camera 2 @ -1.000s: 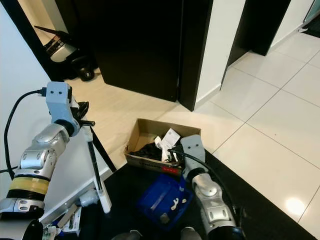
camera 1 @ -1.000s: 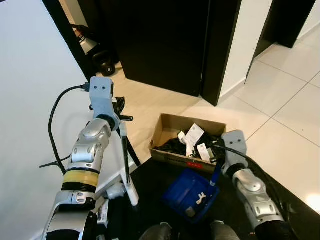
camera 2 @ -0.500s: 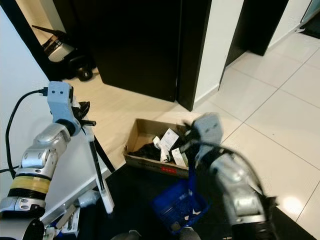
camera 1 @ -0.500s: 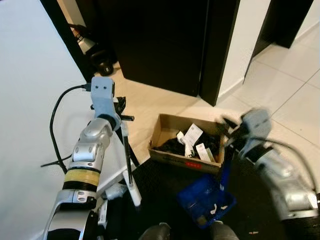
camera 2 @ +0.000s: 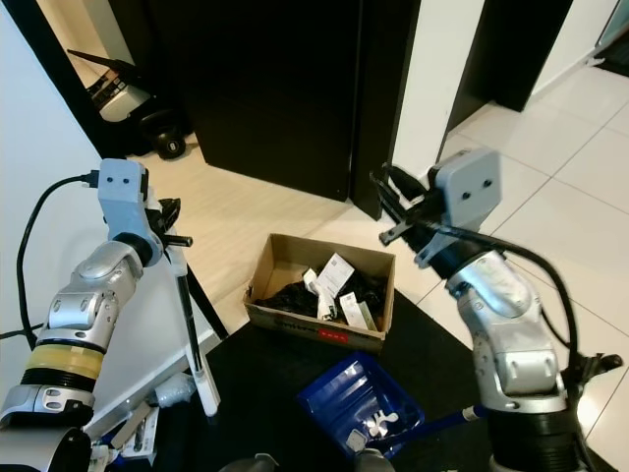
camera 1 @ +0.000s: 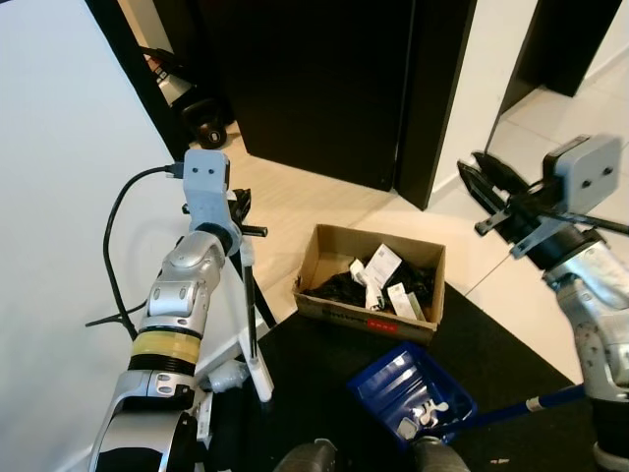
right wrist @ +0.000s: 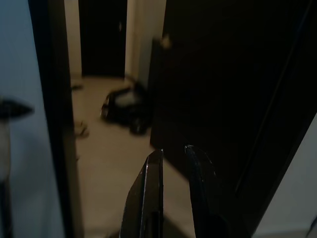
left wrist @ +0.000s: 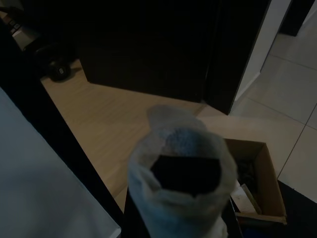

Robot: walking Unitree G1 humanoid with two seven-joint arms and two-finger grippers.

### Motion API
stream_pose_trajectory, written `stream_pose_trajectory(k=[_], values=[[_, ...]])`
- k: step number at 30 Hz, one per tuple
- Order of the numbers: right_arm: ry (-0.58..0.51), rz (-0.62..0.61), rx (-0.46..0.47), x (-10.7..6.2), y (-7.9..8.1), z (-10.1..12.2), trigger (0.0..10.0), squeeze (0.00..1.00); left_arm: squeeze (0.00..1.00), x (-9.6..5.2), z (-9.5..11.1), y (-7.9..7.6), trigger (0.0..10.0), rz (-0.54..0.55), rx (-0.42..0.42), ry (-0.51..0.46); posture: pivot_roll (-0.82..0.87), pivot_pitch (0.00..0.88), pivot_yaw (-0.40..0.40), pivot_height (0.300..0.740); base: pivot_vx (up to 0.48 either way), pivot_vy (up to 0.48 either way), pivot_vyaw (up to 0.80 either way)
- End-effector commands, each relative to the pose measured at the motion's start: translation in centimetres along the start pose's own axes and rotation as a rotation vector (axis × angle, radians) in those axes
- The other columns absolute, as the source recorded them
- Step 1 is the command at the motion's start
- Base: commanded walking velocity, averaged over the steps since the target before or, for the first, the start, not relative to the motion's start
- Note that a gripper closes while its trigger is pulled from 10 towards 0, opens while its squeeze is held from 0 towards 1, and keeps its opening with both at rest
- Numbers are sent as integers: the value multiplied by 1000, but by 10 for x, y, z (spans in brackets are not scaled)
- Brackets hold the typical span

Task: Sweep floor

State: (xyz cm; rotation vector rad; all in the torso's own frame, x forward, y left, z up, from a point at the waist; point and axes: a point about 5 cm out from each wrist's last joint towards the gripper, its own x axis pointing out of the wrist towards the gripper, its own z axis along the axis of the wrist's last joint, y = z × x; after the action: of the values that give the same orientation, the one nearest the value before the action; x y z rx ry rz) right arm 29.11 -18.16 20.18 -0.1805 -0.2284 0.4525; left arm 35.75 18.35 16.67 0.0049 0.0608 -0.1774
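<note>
On the dark mat [camera 1: 324, 364] at the robot's feet lies a blue dustpan [camera 1: 411, 389], its long handle [camera 1: 511, 408] running off toward the robot's right. A few pale scraps [camera 1: 425, 412] sit in the pan, so some sweepings look already gathered. Just beyond the mat stands an open cardboard box [camera 1: 371, 281] with papers and dark stuff in it, on the wooden floor [camera 1: 285, 202] before a black door [camera 1: 314, 79].

The left gripper [camera 1: 239, 218] is up at chest height, closed on the top of the broom [camera 1: 248, 295], a dark stick that drops to a white head [camera 1: 257, 376] resting at the mat's edge near the wall [camera 1: 59, 197]. In the left wrist view the pale rounded broom top [left wrist: 182, 173] sits right before the lens.

The right gripper [camera 1: 486, 187] is lifted high over the tiles [camera 1: 560, 216], well apart from the dustpan. It holds nothing, and its two fingers [right wrist: 151, 188] stand close together with only a slim gap between them.

As I judge it, sweeping into the pan is partly done. Still left: tipping the scraps out, perhaps into the box, and sweeping whatever remains. A small speck [camera 1: 498, 459] lies on the mat by the handle.
</note>
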Motion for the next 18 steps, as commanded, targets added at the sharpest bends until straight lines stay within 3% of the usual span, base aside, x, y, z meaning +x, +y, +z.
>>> stream_pose_trajectory(k=[1,6,18], values=[[92,5,39,-4,10,-25,10000,0,0,-1,2,0,10000,4,16,-16,4,83,91,740,0,0,0],[224,-37,79,-11,20,-60,10000,0,0,-1,0,2,10000,8,18,-12,3,85,91,740,0,0,0],[352,-163,110,-24,38,-101,10000,0,0,-1,-2,2,10000,6,21,-5,6,92,90,740,0,0,0]])
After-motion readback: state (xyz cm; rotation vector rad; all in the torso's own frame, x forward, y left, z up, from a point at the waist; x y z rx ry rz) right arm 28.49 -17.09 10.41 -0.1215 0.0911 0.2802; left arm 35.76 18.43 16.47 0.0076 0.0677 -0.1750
